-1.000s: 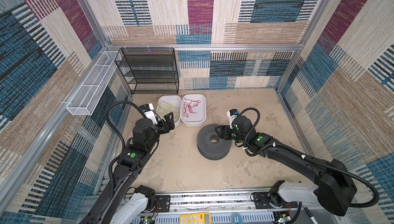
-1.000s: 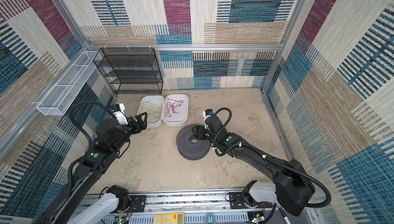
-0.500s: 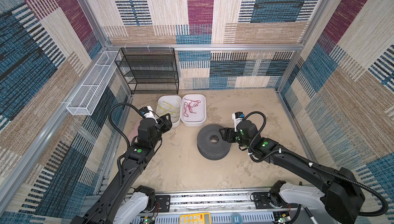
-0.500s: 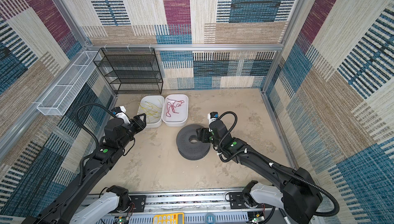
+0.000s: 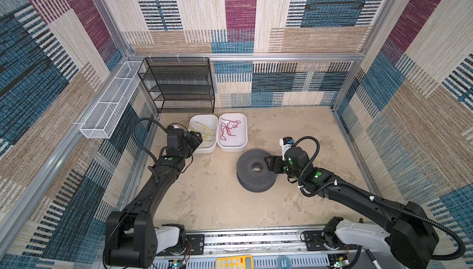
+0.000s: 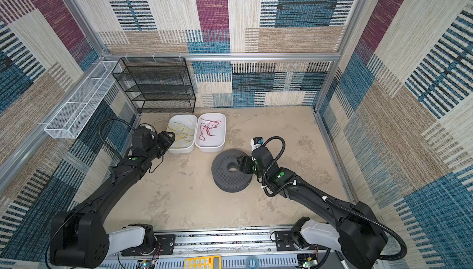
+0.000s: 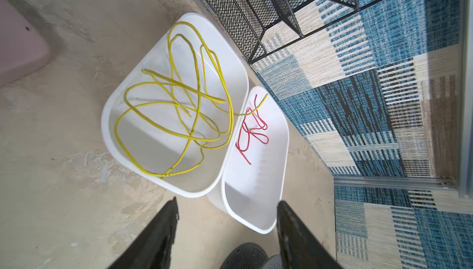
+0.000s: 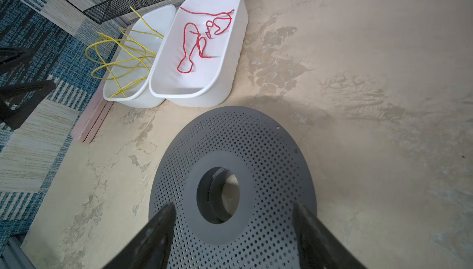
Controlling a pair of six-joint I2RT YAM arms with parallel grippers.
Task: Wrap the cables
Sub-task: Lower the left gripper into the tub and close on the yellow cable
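The cables [image 7: 179, 84] are seen tangled in a white tub [image 7: 105, 129].
Thin yellow loops, one end over the rim; left claw [image 7: 227, 201] and right claw [image 8: 233, 204] are held spread, bases cropped.

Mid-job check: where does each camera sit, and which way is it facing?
Top views: high overhead, looking down on the floor; left arm, right arm show.
Left wrist: on the left arm, facing the yellow cables; open left pincer shows.
Right wrist: on the right arm, facing the perforated grey spool; open right pincer shows.
Shared: both wrist views show the two white tubs.
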